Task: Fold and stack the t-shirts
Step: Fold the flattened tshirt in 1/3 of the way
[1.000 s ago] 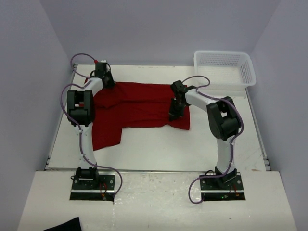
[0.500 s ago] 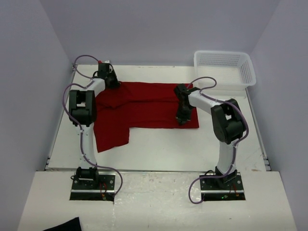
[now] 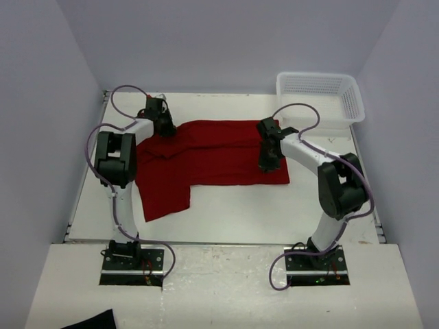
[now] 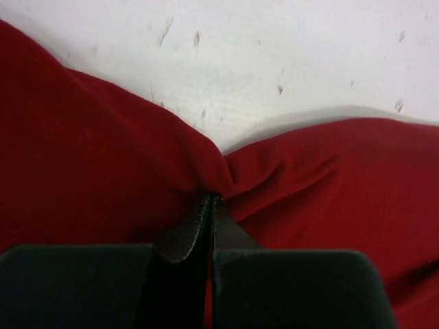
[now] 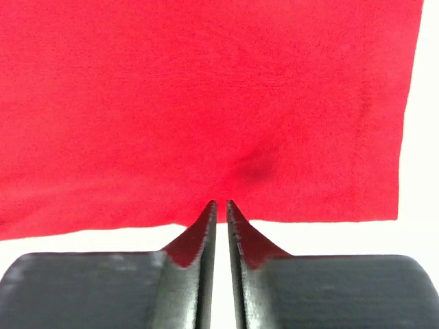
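Note:
The dark red t-shirt [image 3: 212, 154] lies spread across the back middle of the table, with one part hanging toward the front left. My left gripper [image 3: 165, 127] is at its back left edge, shut on a pinch of the cloth. In the left wrist view the fabric [image 4: 89, 171] bunches into folds right at the closed tips [image 4: 211, 199]. My right gripper [image 3: 267, 163] is low at the shirt's front right edge. In the right wrist view its jaws [image 5: 220, 203] stand slightly apart at the hem of the flat cloth [image 5: 206, 103], with bare table showing between them.
A white mesh basket [image 3: 315, 75] stands at the back right corner, close to the right arm. A black cloth scrap [image 3: 89, 321] lies on the near ledge at the bottom left. White walls close in the table on three sides.
Both grippers have moved right and dragged the t-shirt with them, so it lies flatter and further right. The right jaws have parted a little off the hem; the left stays shut.

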`<action>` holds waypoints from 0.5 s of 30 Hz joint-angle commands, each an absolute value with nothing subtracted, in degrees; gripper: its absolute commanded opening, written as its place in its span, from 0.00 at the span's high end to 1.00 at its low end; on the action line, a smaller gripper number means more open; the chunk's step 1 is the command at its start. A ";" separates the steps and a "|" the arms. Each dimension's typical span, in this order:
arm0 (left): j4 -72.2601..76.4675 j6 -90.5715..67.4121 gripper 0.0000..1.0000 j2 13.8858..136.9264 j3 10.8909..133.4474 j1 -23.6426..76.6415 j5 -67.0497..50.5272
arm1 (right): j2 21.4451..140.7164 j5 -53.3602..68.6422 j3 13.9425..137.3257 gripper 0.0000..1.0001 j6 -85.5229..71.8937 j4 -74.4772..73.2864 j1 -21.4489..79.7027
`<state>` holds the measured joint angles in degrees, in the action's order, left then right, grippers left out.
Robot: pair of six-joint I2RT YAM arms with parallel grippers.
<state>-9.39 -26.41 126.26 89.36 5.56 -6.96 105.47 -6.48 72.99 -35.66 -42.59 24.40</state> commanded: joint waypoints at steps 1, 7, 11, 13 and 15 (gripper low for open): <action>-13.98 -25.75 1.00 119.72 85.26 6.24 -3.96 | 95.29 -4.40 72.51 0.85 -28.49 -36.04 24.26; -13.71 -25.49 0.87 108.03 81.21 6.33 3.50 | 88.33 -0.36 75.58 0.52 -23.39 -34.54 24.35; -16.68 -25.49 0.75 104.77 81.73 6.24 12.45 | 89.29 2.28 78.74 0.43 -22.15 -35.84 24.34; -19.59 -26.01 0.75 105.38 83.05 6.33 14.76 | 89.83 0.72 79.63 0.43 -21.80 -35.52 24.61; -20.92 -26.37 0.75 105.38 82.45 6.33 13.28 | 88.34 2.80 74.31 0.41 -16.83 -31.31 25.22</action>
